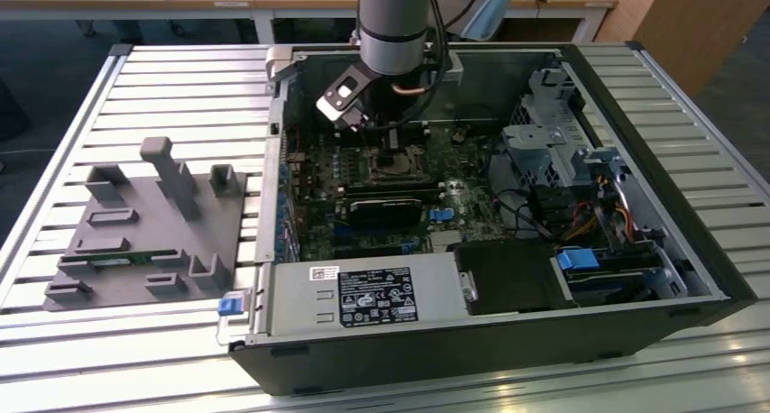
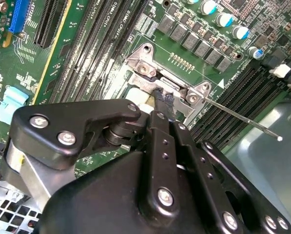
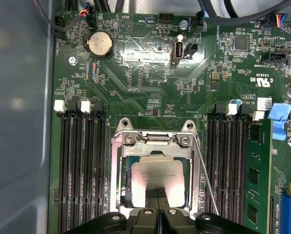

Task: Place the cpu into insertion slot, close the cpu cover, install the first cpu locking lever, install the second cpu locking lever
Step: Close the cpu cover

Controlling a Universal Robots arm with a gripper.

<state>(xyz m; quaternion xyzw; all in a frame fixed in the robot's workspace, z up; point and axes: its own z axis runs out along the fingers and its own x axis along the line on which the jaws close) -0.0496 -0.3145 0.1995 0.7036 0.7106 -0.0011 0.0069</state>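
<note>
Exterior view, upper centre: gripper (image 1: 392, 141) is hanging over the cpu (image 3: 157, 181), fingers (image 3: 150, 219) pinching together, holding nothing; it is looking light, stiff, fragile; edges seeming the safest hold.

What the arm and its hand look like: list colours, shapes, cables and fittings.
The arm is a smooth silver-grey cylinder with a darker band near its lower end, and a dark cable runs beside it. A small black-and-white block sits at the wrist. The hand is matte black: flat jointed links pinned with round silver screws, narrowing to slim tips.
</note>
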